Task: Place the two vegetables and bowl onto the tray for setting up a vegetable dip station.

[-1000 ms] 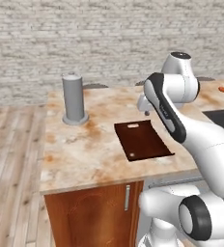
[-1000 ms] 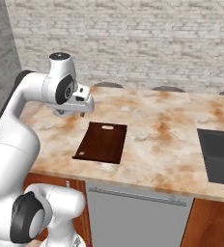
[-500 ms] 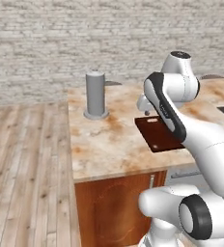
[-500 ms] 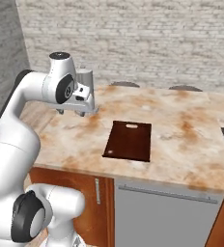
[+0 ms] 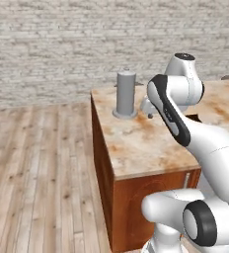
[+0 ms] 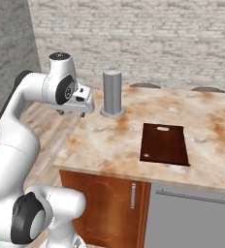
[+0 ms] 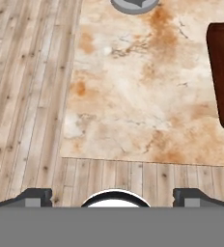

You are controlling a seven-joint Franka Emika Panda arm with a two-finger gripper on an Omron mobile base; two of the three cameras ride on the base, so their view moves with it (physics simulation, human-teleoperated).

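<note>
The gripper (image 6: pixel 72 112) hangs with its jaws spread wide and nothing between them, off the counter's (image 6: pixel 124 140) left corner and above the wooden floor (image 5: pixel 37 163); the tray (image 6: pixel 164 143) lies flat and bare on the counter, its slot handle at the far short end, well apart from the gripper; a tall grey cylinder (image 6: pixel 112 93) stands between the two, nearer the back edge; neither vegetable nor the bowl can be seen, so where they lie cannot be told; the risk, as I judge it, is that the arm swings back across the counter toward them and clips the cylinder, which stands tall and could tip or slide; a low sweep could also nudge the tray out of place.
</note>
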